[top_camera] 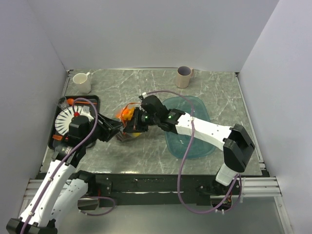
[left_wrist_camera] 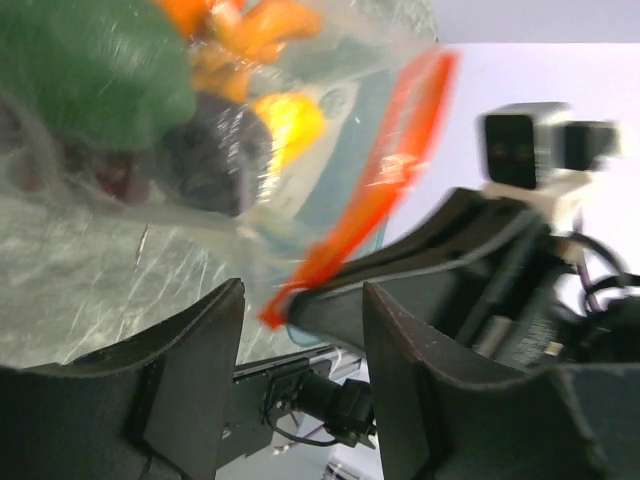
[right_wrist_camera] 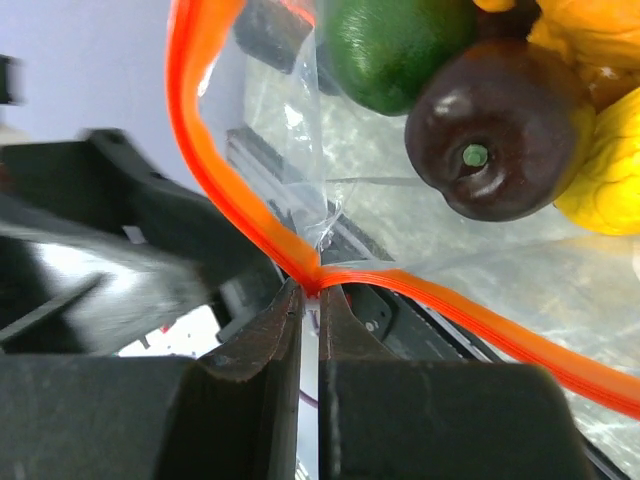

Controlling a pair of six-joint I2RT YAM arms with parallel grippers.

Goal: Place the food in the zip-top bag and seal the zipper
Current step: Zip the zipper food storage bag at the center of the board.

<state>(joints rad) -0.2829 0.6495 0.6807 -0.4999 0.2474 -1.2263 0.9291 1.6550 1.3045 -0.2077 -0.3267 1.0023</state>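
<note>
The zip-top bag (top_camera: 127, 121) is held up off the table between my two grippers, with the food inside. In the right wrist view I see a green fruit (right_wrist_camera: 390, 45), a dark purple one (right_wrist_camera: 495, 140) and a yellow one (right_wrist_camera: 605, 170) through the plastic. My right gripper (right_wrist_camera: 312, 290) is shut on the orange-red zipper (right_wrist_camera: 215, 170), which folds at the pinch. My left gripper (left_wrist_camera: 300, 300) is open; the zipper's end (left_wrist_camera: 285, 305) and a right finger lie between its jaws. The slider is not visible.
A translucent teal tray (top_camera: 197, 144) lies under my right arm. A black tray (top_camera: 57, 134) with a white ribbed dish sits at the left edge. A white cup (top_camera: 82, 83) and a beige mug (top_camera: 184, 76) stand at the back.
</note>
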